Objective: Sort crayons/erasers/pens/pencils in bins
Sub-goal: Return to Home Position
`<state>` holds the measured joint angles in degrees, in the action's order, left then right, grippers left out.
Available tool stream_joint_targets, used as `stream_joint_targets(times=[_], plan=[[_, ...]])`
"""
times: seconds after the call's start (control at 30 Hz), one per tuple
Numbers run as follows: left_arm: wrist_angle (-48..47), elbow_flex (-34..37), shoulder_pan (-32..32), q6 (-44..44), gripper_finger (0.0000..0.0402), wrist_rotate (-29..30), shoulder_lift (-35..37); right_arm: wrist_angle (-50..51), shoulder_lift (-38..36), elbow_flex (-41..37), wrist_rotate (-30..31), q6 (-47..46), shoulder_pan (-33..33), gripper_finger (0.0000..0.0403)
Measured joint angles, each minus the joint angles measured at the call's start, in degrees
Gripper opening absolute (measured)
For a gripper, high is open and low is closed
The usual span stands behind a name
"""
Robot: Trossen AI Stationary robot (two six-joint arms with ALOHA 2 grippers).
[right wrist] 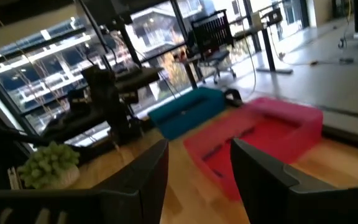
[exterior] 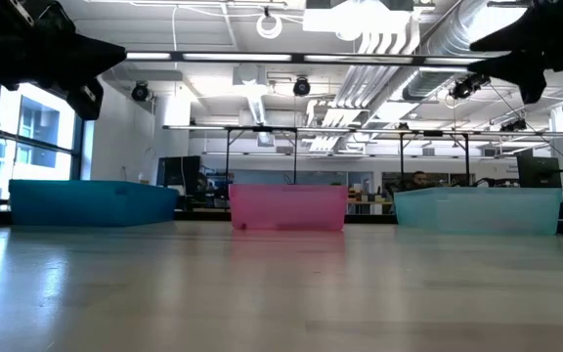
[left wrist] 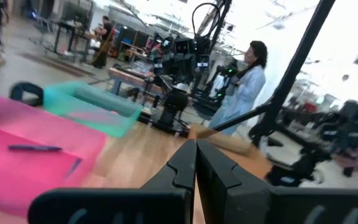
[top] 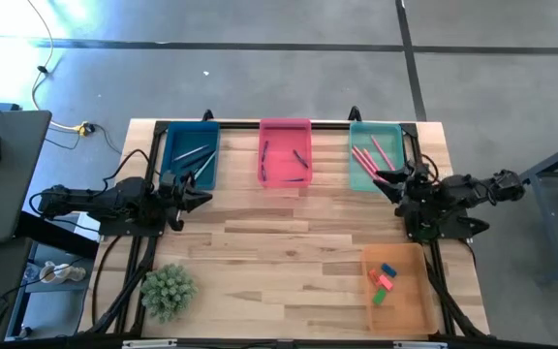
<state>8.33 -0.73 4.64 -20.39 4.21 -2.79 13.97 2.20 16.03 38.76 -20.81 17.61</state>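
Orange bin (top: 413,308) at the desk's (top: 279,252) right-hand corner holds the four erasers (top: 385,282) (blue, orange, pink and green, lying close together). Dark pens (top: 300,158) lie in the pink bin (top: 285,124), which stands between the blue bin (top: 191,129) and the teal bin (top: 364,176).

The left arm is folded along the left edge. The left gripper (top: 207,199) hovers by the blue bin's corner, fingers (left wrist: 182,168) pressed together. The right arm is folded at the right edge. The right gripper (top: 382,182) is beside the teal bin, fingers (right wrist: 148,168) spread and holding nothing.

I logged the blue bin (exterior: 91,203) at 10 o'clock, the pink bin (exterior: 287,207) at 12 o'clock, the teal bin (exterior: 477,210) at 2 o'clock, all apart on the table (exterior: 281,293).
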Motion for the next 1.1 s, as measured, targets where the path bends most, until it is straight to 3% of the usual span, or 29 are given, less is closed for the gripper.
stream_joint_targets(times=[0.2, 0.5, 0.73, 1.1], plan=[[-1.46, 0.00, -0.01, 8.32, 0.0000, 3.35, -0.04, 5.39, 0.02, -0.02, -0.04, -4.78, 0.00, 0.0165], [-1.46, 0.00, -0.01, 9.05, 0.0000, 3.82, -0.03, 8.44, 0.02, -0.07, -0.04, -4.87, 0.00, 0.0165], [-1.46, 0.00, -0.01, 9.06, 0.0001, 3.84, -0.02, -1.94, -0.39, -7.88, -2.77, -5.06, 0.00, 0.0165], [-1.46, 0.00, -0.01, 9.06, 0.0000, 3.87, -0.02, -8.40, -0.20, -12.22, -6.00, -4.21, 0.00, 0.0165]])
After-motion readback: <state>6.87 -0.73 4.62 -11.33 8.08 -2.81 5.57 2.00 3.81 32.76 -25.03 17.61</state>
